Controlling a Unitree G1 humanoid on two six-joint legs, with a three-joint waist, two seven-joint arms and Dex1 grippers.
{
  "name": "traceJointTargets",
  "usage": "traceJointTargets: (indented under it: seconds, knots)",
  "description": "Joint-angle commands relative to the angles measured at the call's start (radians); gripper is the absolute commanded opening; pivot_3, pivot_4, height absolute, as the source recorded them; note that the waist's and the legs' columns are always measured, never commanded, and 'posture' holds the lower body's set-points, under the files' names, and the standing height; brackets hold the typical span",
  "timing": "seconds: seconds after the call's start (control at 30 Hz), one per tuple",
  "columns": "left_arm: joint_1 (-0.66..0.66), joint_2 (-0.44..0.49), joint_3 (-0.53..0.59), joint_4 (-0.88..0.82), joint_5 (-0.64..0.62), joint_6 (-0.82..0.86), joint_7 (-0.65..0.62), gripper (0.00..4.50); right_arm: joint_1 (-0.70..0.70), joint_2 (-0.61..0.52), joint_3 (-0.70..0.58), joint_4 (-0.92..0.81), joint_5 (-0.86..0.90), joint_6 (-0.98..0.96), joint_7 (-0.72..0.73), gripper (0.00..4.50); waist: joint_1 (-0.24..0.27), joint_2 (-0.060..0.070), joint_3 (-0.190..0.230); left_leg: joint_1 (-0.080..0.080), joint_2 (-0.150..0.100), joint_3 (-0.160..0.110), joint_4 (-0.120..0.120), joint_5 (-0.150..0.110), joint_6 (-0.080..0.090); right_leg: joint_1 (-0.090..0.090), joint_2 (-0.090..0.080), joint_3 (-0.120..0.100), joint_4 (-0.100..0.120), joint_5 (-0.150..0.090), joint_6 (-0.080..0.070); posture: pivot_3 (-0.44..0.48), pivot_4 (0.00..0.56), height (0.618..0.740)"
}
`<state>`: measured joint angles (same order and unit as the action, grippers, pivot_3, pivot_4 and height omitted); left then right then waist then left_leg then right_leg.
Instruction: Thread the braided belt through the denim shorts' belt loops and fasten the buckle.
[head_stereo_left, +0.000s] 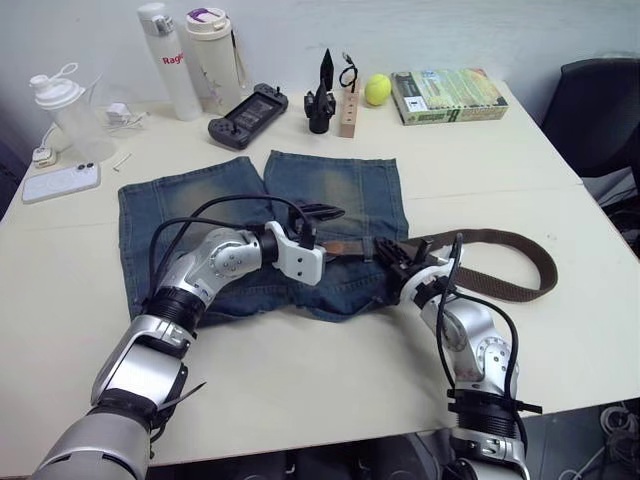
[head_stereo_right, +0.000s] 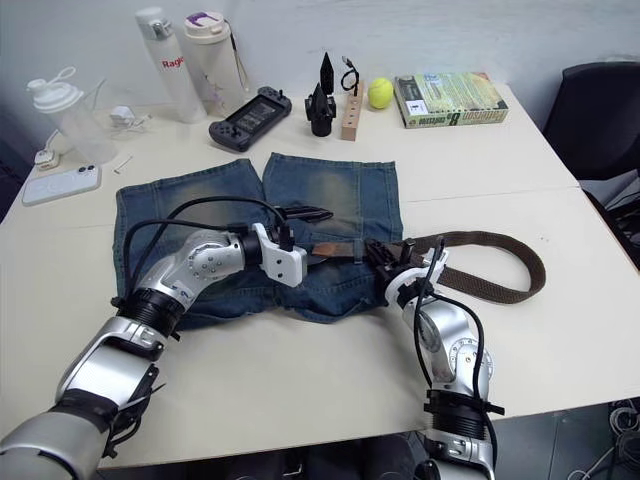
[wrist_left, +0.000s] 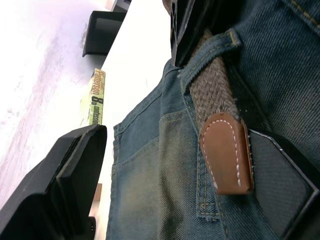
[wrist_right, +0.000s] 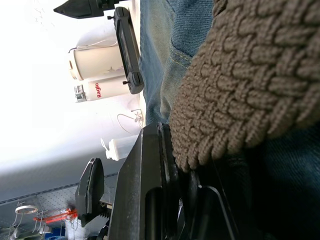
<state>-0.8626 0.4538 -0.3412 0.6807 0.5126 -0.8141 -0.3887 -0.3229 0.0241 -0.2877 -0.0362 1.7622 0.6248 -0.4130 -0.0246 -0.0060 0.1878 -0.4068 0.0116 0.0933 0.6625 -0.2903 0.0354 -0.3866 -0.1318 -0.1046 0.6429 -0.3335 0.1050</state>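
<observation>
The denim shorts (head_stereo_left: 200, 215) lie flat on the table with the waistband toward me. The braided belt (head_stereo_left: 520, 245) runs from a wide bend on the right into the waistband and passes under one of the belt loops (wrist_left: 210, 55). Its tan leather tip (wrist_left: 227, 152) rests on one pad of my left gripper (head_stereo_left: 335, 230), which is open over the waistband. My right gripper (head_stereo_left: 392, 255) is at the shorts' right edge, shut on the strap (wrist_right: 240, 85). The buckle is hidden.
Along the table's far edge stand two bottles (head_stereo_left: 165, 60), a shaker (head_stereo_left: 62, 105), a phone (head_stereo_left: 62, 182), a game controller (head_stereo_left: 248, 108), a black stand (head_stereo_left: 322, 95), a wooden block (head_stereo_left: 348, 112), a tennis ball (head_stereo_left: 377, 89) and a book (head_stereo_left: 448, 95). A black chair (head_stereo_left: 600, 110) stands at the right.
</observation>
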Motion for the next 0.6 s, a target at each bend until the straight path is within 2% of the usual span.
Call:
traceJointTargets:
  seconds: [0.03,0.3,0.57,0.6]
  knots:
    - [-0.025,0.006,-0.012,0.005,0.027,-0.028,0.046,4.47,0.002,0.009,-0.001,-0.045,0.015,-0.001,0.01,0.0,0.0,0.0,0.0,0.0,0.0,0.0,0.0,0.0,0.0,0.0,0.0,0.0,0.0,0.0,0.0,0.0,0.15,0.724]
    - [-0.021,0.014,-0.016,-0.009,0.053,-0.043,0.113,4.47,0.008,0.009,0.0,-0.051,0.013,-0.005,0.01,0.0,0.0,0.0,0.0,0.0,0.0,0.001,0.0,0.0,0.0,0.0,0.0,0.0,0.0,0.0,0.0,0.0,0.15,0.724]
    - [-0.02,0.019,-0.024,-0.006,0.051,-0.05,0.124,4.47,0.006,0.006,0.001,-0.049,0.012,-0.005,0.013,0.0,0.0,0.0,0.0,0.0,0.0,0.001,0.0,0.0,0.0,0.0,0.0,0.0,0.0,0.0,0.0,0.0,0.15,0.724]
    - [-0.019,0.02,-0.026,-0.008,0.051,-0.052,0.121,4.23,0.006,0.005,0.001,-0.049,0.012,-0.004,0.012,0.0,0.0,0.0,0.0,0.0,0.0,0.001,0.0,0.0,0.0,-0.001,0.0,0.0,0.0,0.0,0.0,0.0,0.15,0.724]
